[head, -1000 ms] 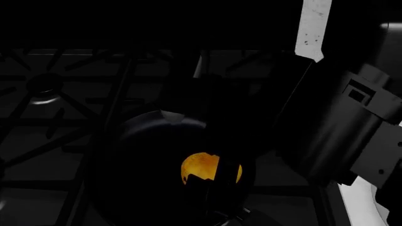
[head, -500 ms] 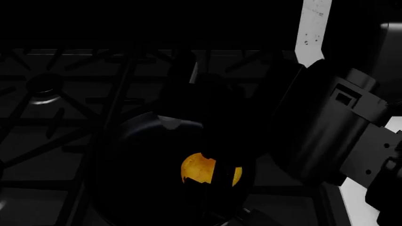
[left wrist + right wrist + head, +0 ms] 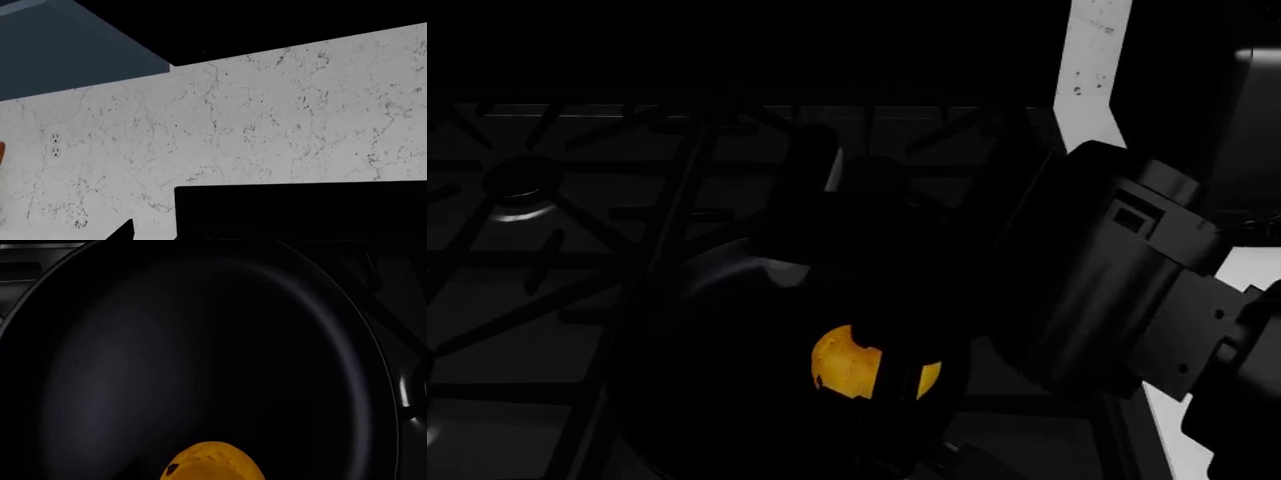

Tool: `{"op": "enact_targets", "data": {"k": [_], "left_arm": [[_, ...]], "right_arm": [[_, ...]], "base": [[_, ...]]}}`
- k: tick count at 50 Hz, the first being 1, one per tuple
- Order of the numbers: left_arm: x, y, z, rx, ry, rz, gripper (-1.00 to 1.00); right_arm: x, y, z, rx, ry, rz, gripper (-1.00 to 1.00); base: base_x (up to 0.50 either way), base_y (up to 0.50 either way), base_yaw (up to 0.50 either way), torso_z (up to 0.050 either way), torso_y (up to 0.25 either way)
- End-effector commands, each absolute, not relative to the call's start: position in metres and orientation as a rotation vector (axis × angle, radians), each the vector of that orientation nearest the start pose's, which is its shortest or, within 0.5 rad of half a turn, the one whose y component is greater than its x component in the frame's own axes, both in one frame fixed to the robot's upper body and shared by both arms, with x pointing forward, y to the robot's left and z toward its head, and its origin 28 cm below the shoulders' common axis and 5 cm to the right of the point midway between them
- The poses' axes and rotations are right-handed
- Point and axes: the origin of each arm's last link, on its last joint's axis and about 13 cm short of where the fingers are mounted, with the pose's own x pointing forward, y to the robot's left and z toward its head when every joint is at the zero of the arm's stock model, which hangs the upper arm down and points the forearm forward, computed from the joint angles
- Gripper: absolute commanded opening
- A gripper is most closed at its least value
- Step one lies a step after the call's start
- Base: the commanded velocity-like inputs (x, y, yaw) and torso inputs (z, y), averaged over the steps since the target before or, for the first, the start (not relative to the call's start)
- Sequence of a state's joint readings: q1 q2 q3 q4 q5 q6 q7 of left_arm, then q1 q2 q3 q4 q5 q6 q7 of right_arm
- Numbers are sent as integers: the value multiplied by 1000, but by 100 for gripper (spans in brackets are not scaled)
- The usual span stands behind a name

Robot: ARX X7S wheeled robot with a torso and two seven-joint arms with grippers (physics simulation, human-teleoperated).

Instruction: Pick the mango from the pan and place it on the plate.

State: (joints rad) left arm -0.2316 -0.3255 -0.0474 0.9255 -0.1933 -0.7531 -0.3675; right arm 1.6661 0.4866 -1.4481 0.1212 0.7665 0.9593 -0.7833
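The mango (image 3: pixel 847 365) lies in the black pan (image 3: pixel 734 400) on the dark stove, its yellow-orange skin the only bright thing there. Dark parts of my right gripper (image 3: pixel 889 392) cross it, one finger (image 3: pixel 892 372) cutting a black strip down its right side. It is too dark to tell how the jaws stand. In the right wrist view the mango (image 3: pixel 213 464) with its dark stem spot sits very close on the pan (image 3: pixel 200 355) floor, and no fingers show. The plate is out of view. My left gripper is not visible.
Black stove grates (image 3: pixel 574 230) and a burner cap (image 3: pixel 521 180) lie left of the pan. My bulky right arm (image 3: pixel 1108 290) fills the right side, with a white counter strip (image 3: pixel 1090 60) behind it. The left wrist view shows a marble backsplash (image 3: pixel 267 120) with an outlet (image 3: pixel 56 144).
My right arm has swung down and left toward the pan. Its dark gripper parts still cover part of the mango's top and right side. The mango has not moved.
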Motion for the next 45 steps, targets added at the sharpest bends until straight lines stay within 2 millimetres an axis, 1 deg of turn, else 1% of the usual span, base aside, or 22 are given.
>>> {"op": "enact_targets", "data": {"k": [1,13,18,23,29,35,38,39,40,45], "left_arm": [[192,246,191,132,-417,265,100],[191,246,190,127,-416,263,100],[191,246,191,127,-418,260,100],[192,245,191,127,-417,253,100],[189,246,191,124,-423,253,100],[186,248,192,120,-428,256,100],[186,248,192,119,-431,254,100],[186,248,184,118,-432,253,100],[186,248,191,116,-431,251,100],[186,248,191,111,-436,241,100]], "right_arm": [[354,-99,282,-858,702,1116,-100],[354,-98,283,-854,688,1107,-100],[352,-98,289,-856,671,1104,-100],[349,-96,301,-865,637,1095,-100],[340,-91,324,-884,573,1086,-100],[333,-90,342,-903,529,1059,-100],[328,-91,351,-906,515,1039,-100],[326,-92,353,-907,511,1032,-100],[323,-94,357,-905,504,1019,-100],[312,-100,367,-899,489,974,-100]], "base": [[0,0,0,0,0],[1,0,0,0,0],[0,1,2,-2,0],[0,0,1,0,0],[0,0,0,0,0],[0,0,0,0,0],[0,0,0,0,0],[0,0,0,0,0],[0,0,0,0,0],[0,0,0,0,0]]}}
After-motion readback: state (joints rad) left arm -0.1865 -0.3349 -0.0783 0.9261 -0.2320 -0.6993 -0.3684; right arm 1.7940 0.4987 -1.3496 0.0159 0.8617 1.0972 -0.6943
